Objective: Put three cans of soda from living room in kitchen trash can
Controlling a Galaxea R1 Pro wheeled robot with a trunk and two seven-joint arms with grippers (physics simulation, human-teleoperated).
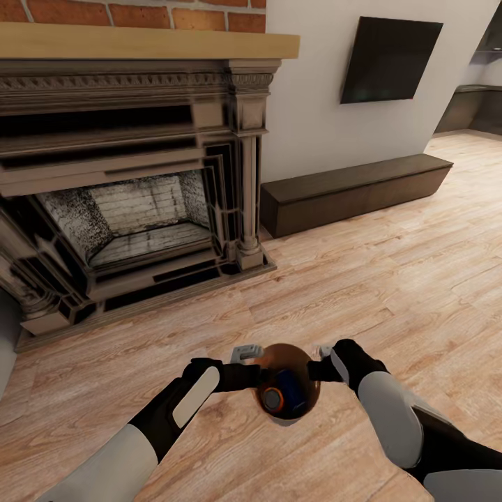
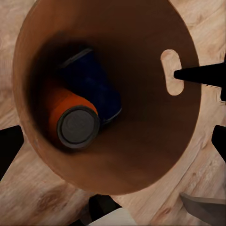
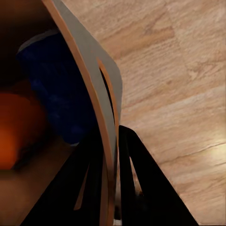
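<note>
Two cans lie inside the copper-brown bin (image 1: 287, 380): one orange can (image 2: 70, 120), one dark blue can (image 2: 92, 87). The bin hangs between both grippers above the wood floor (image 1: 390, 279), before the fireplace (image 1: 132, 188). Right gripper (image 3: 113, 150): jaws pinched on the bin's wall at its handle slot (image 2: 172, 71). Left gripper (image 1: 252, 376): at the rim; jaw state cannot be told.

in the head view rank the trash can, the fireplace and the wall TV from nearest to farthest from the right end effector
1. Trash can: touching the right end effector, between both arms.
2. Fireplace: ahead, to the left.
3. Wall TV: high on the far white wall.
</note>
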